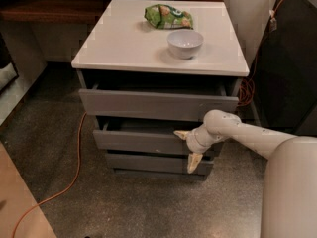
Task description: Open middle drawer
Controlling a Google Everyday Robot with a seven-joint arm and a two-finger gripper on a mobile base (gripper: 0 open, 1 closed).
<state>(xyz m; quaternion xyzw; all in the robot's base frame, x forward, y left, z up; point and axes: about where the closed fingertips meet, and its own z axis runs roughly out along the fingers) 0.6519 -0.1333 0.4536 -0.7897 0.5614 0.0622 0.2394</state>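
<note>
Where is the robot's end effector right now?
In the camera view, the end effector is low on the right side of the cabinet, at the right end of the middle drawer front, just under the taller top drawer.

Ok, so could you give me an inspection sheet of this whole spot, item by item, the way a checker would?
Surface: white cabinet top, holding two items.
Job's things: middle drawer, pulled partly out, with a dark gap behind its front.
Clutter: white bowl and green snack bag on the top.
Grippers: pincer at the middle drawer's right end, fingers spread apart, one by its upper edge, one pointing down.
Cables: orange cable across the floor at left; second orange cable behind the cabinet's right side.
Surroundings: top drawer also partly out; bottom drawer sits furthest in; speckled floor.
</note>
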